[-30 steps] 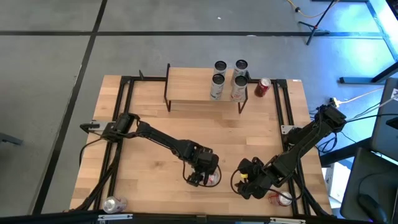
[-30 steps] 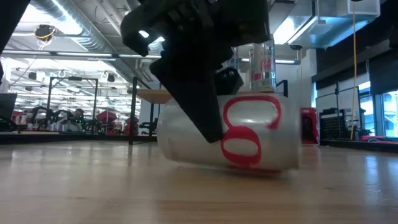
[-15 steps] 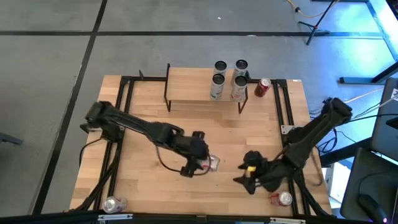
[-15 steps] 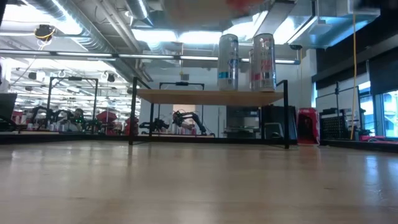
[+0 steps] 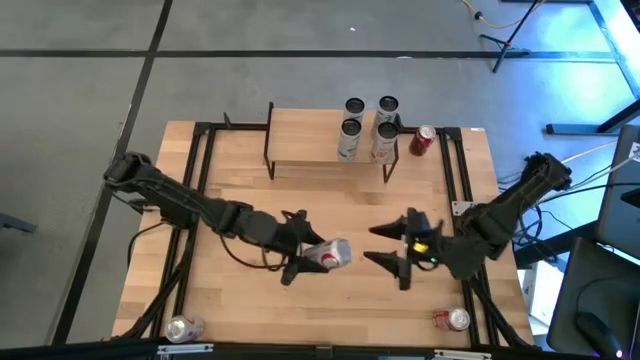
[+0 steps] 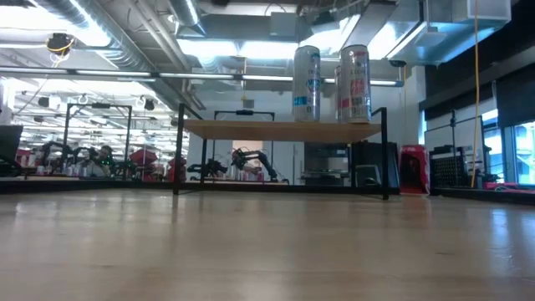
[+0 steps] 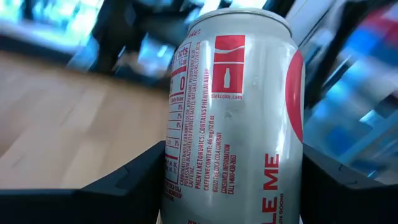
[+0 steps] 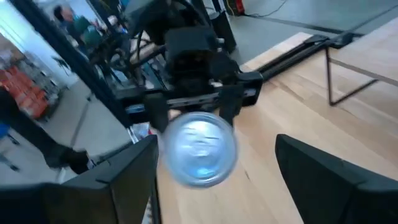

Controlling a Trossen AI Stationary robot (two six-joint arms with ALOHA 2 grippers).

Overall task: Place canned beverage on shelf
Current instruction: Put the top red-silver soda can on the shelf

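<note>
Silver cans, four, top the shelf; left gripper clamps another can aloft, right gripper gaping, seemingly awaiting handover.

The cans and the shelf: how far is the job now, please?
Done: four cans stand upright on the shelf. In hand: the left gripper holds a silver can above the table, and the open right gripper faces it. Left: this can, plus three on the tabletop.
</note>
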